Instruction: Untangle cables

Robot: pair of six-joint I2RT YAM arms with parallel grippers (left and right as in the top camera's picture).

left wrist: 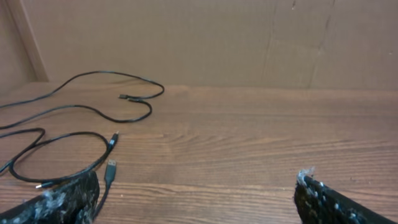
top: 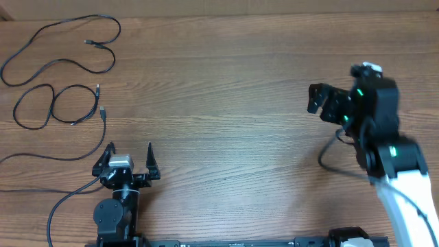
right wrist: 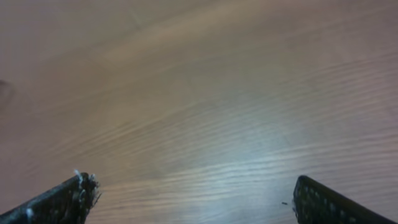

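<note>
The cables lie at the far left of the table point(top: 226, 62), well apart from the right arm and closer to the left one. The farther cable point(left wrist: 112, 73) snakes in wide open curves with both its small ends brought near each other. The nearer cable point(left wrist: 81, 134) is coiled in a couple of loops, and its USB plug point(left wrist: 111, 169) points toward the far edge. From overhead the two seem to lie side by side without crossing, though the thin lines run close together at the left edge, so we cannot be sure that no strand overlaps there.

The left gripper point(top: 130, 159) sits low at the near left, just this side of the looped cable. Its fingers are spread wide and nothing is between them. Its wrist camera faces the cables, which suits watching them or reaching in for the plug.

The right gripper point(top: 313, 100) hangs over bare wood on the right. Its jaws are also fully apart and empty, and its own view shows only wood grain. It is moving, clear of the cables.

With both cables spread out and neither hand holding anything, we judge the untangling nearly or fully done. What may remain is opening out the nearer cable's loops.
</note>
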